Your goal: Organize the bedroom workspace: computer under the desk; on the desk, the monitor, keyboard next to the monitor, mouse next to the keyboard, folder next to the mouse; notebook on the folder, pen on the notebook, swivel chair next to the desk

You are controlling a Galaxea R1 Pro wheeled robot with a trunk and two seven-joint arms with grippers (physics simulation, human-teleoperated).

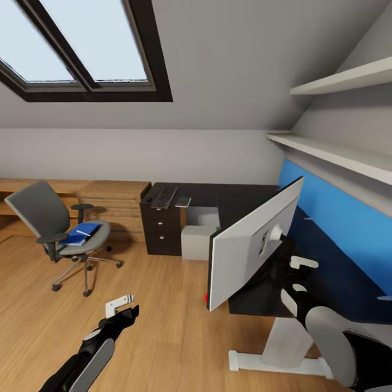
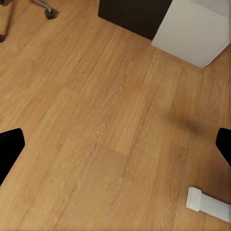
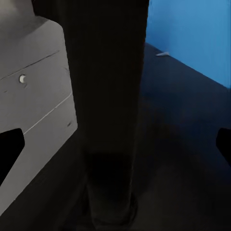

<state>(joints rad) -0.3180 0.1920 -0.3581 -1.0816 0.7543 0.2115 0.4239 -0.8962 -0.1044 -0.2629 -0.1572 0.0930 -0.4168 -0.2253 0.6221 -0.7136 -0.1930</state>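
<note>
I am reaching my right claw (image 1: 298, 275), jaws spread and empty, behind the monitor (image 1: 255, 246) tilted at the tabletop (image 1: 239, 198) edge, aiming squarely at its stand (image 3: 108, 120), my left claw (image 1: 121, 309) hanging open over the floor (image 2: 96, 125).

Skylight window (image 1: 81, 49), two wall shelves (image 1: 337, 81), oak dresser (image 1: 111, 204).

Left end effector (image 1: 124, 306) open, right end effector (image 1: 298, 272) raised
</note>
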